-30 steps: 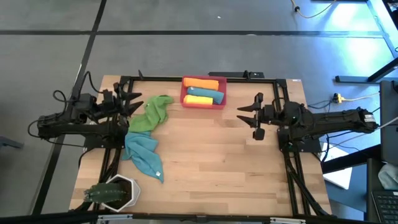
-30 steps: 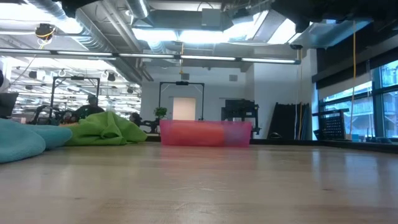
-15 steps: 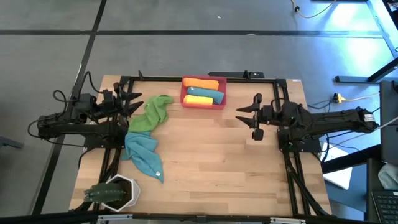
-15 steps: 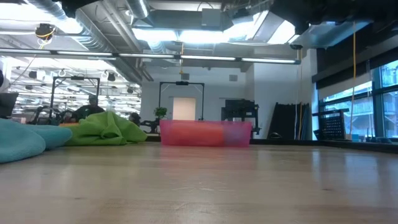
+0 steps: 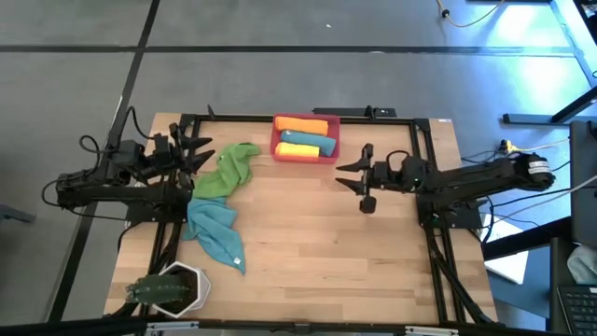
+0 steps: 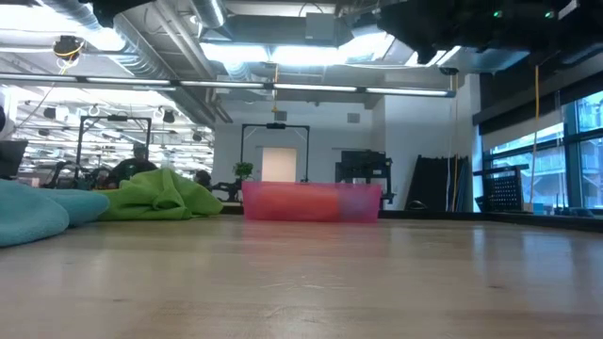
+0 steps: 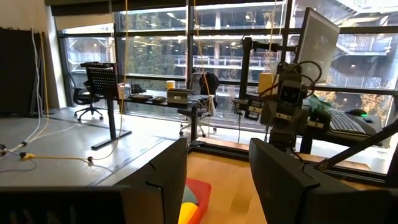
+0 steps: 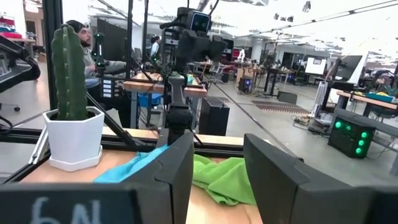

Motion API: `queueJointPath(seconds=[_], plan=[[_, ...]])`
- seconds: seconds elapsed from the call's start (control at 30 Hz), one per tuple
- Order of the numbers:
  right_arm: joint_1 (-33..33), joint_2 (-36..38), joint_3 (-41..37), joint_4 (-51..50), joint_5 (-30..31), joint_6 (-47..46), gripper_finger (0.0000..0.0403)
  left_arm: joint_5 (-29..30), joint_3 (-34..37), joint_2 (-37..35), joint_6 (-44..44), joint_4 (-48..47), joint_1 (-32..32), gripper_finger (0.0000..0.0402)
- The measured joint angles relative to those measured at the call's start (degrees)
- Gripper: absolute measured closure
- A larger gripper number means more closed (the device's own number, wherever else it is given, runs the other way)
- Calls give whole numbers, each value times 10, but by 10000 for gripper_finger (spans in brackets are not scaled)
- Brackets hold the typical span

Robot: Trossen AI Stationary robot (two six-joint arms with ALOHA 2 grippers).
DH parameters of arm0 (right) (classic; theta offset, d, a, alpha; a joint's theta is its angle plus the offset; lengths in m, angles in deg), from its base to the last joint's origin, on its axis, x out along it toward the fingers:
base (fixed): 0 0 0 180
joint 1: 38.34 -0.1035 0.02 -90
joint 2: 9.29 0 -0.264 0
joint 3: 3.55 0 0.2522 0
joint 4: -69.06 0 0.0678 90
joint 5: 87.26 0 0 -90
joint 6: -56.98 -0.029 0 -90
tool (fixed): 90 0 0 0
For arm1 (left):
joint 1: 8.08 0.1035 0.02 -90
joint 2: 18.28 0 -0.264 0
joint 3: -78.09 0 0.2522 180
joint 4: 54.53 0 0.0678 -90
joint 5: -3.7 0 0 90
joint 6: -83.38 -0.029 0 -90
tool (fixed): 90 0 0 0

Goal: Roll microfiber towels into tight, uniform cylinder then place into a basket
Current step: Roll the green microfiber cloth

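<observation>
Your high view looks straight down on the whole table. Your low view sits at tabletop level, facing across to the basket, which the overhead also shows. Each wrist camera looks out level between its own fingers toward the opposite arm; the right one shares the green towel with both.

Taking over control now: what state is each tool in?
Left tool: open, empty, beside the green towel.
Right tool: open, empty, above bare table.
</observation>
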Motion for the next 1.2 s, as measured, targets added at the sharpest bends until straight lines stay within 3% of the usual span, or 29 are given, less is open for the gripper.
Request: queueJointPath(seconds=[0.23,0.5,0.93,1.2], plan=[[0,-119,68,32,0,-3,261,0,0,0,0,1,0,241],[0,-262,203,-37,-8,-32,261,0,0,0,0,1,0,241],[1,-489,489,-252,-141,15,261,0,0,0,0,0,0,241],[-5,-595,574,-279,-185,12,261,0,0,0,0,0,0,241]])
